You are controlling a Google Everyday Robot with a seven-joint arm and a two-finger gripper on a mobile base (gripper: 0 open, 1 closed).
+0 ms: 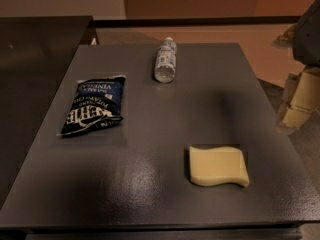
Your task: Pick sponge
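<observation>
Three things lie on your table point(150, 184). Nearest, at front right, the sponge point(218, 166) lies flat; it looks light and squashy, so pinch across its narrower width. Your gripper point(299, 103) hangs beyond the right edge, well apart; it is fully open. Farther back: chip bag point(95, 106), then bottle point(165, 60).

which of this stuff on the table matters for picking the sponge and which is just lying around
For the job: sponge, front right of the table; end effector, beyond the table's right edge, apart from the sponge.
Just lying about: blue chip bag, left; clear bottle, lying at the back.
</observation>
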